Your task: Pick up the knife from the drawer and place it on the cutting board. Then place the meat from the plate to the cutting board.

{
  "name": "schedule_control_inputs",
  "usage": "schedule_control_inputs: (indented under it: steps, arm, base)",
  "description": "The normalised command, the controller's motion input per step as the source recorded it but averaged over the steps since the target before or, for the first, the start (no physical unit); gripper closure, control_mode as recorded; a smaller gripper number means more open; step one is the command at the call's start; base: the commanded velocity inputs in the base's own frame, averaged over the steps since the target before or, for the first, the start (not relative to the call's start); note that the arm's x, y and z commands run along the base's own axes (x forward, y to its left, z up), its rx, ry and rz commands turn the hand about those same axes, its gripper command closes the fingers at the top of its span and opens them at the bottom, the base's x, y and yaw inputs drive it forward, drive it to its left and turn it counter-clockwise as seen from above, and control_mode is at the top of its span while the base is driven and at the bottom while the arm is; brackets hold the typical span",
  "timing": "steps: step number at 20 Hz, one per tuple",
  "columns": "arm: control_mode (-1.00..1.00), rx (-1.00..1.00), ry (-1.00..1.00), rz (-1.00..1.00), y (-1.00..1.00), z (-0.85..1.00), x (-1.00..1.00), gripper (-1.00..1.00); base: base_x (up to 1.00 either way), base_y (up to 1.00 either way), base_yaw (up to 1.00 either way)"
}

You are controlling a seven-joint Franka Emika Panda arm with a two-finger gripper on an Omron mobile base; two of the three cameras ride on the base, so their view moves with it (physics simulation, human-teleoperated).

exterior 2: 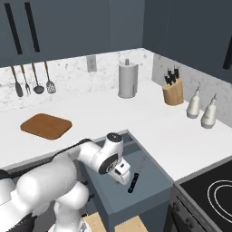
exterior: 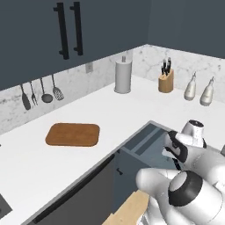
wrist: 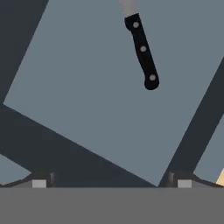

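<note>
Lying flat in the smooth blue-grey drawer [wrist: 87,100], the slim black-handled knife [wrist: 142,48].

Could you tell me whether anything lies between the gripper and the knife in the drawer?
No: in the hand view, only bare drawer floor separates the open gripper from the knife.

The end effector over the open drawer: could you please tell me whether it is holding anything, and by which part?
Nothing is held. The end effector is open above the drawer, and the knife lies flat on the drawer floor, apart from both fingertips.
</note>
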Motion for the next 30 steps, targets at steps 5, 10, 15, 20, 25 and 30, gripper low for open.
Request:
schedule_control_inputs:
  steps: [5,10,15,20,25,30]
  arm:
    - [-1.00,-0.04,-0.05,0.00,-0.54,-0.21,0.70,-1.00]
    - [-1.00,-0.12,0.00,0.01,-0.33,-0.60,0.62,-1.00]
    - [-1.00,-0.03,0.00,0.02,-0.47,-0.04,0.06,-1.00]
    - [-1.00,0.01,0.00,0.06,-0.30,0.00,0.13,-1.00]
    - [-1.00,0.10,0.01,0.12,-0.09,0.00,0.54,-1.00]
    - [-1.00,0.10,0.03,0.11,-0.46,0.07,0.47,-1.00]
  base:
    - [0.00,0.00,0.00]
    - [0.00,0.00,0.00]
    - [0.00,0.00,0.00]
    - [0.00,0.00,0.00]
    - [0.00,0.00,0.00]
    - [0.00,0.00,0.00]
